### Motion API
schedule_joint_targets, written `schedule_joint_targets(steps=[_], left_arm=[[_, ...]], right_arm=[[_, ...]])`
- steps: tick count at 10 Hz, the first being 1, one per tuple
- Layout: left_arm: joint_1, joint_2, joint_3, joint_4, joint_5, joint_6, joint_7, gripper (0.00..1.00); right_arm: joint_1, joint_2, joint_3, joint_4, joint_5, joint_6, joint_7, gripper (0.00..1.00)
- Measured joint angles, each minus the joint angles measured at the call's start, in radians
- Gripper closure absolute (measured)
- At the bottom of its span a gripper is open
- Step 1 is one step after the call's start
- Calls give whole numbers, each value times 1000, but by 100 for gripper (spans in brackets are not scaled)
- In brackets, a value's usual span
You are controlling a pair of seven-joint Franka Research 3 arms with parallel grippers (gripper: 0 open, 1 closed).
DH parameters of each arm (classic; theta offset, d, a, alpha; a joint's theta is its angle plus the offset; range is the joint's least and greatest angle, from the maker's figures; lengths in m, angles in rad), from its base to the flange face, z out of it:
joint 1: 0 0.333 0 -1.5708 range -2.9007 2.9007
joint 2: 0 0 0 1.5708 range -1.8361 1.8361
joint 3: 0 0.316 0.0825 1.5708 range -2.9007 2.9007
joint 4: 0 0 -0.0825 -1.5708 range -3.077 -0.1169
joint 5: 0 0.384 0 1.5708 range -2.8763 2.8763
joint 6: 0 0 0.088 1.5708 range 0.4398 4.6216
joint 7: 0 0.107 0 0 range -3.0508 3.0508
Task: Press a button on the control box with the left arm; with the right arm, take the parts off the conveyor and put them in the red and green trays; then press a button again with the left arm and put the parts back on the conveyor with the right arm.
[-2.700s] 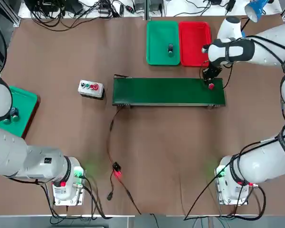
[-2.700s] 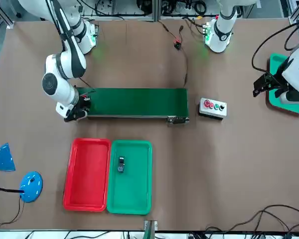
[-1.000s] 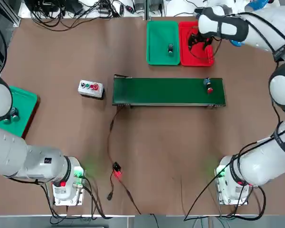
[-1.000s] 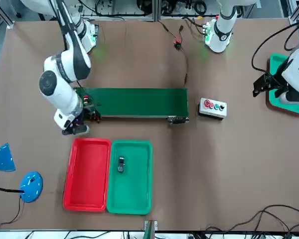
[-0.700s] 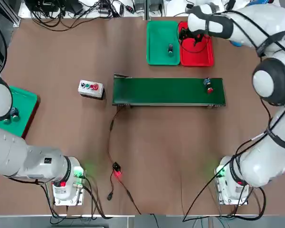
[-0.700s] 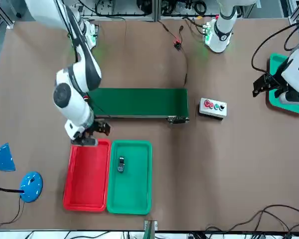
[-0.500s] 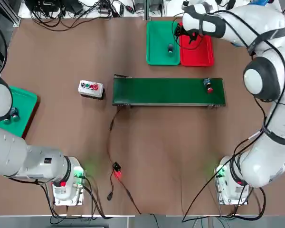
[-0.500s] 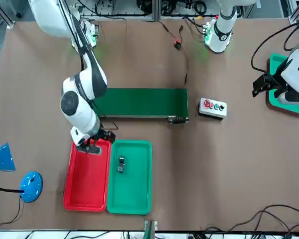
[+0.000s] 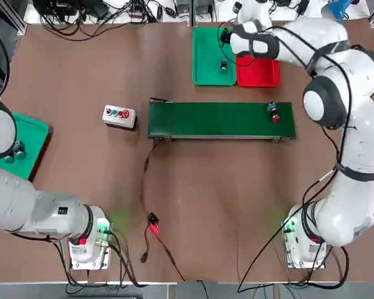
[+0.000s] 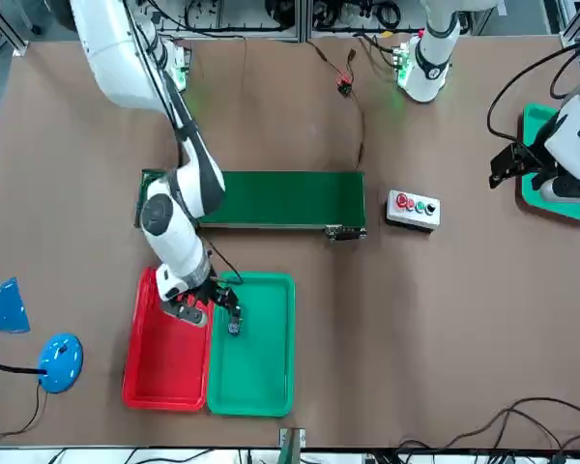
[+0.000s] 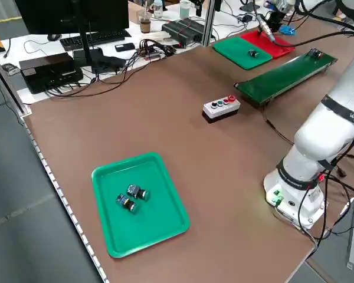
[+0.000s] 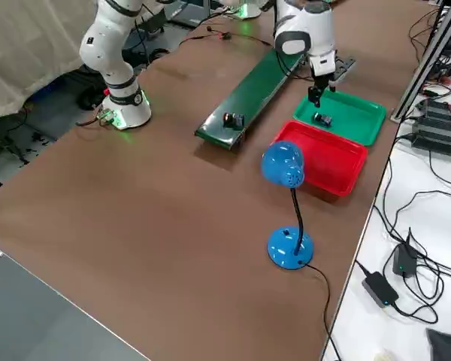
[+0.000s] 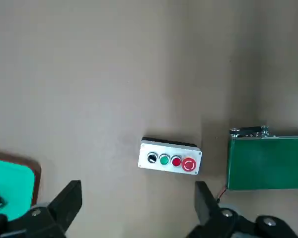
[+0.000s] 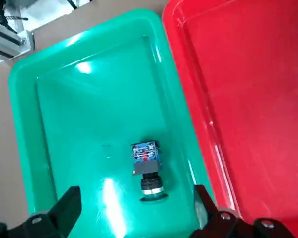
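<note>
**A:** What is around the work area, and is anything in the way?

**B:** A blue desk lamp stands on the brown table beside the red tray. A thin cable with a small red-lit plug trails from the conveyor toward the robot. Cables, a keyboard and black boxes sit on the bench past the table's far edge. Nothing blocks the trays or the control box.

**A:** Any writing?

**B:** None that can be read.

**A:** What do the containers hold?

**B:** The green tray holds one small part, blue and red on top with a black round end. The red tray next to it, touching its side, is bare. A second part with a red cap lies on the conveyor's right end in the top view. Another green tray at the robot's left holds two small parts.

**A:** And the grippers?

**B:** The right gripper hangs over the green tray above the part, fingers spread wide and holding nothing. The left gripper is parked at the table's left, also spread and holding nothing, looking down at the control box with its black, green and red buttons.
</note>
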Motion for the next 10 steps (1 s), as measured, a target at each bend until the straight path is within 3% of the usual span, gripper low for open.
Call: schedule_joint_targets(steps=[4, 10], left_arm=[[0, 0, 0, 0, 0, 0, 0, 0], [-3, 0, -1, 0, 0, 0, 0, 0]], right_arm=[[8, 76, -2, 8, 0, 130, 33, 0], [41, 200, -22, 74, 0, 205, 36, 0]])
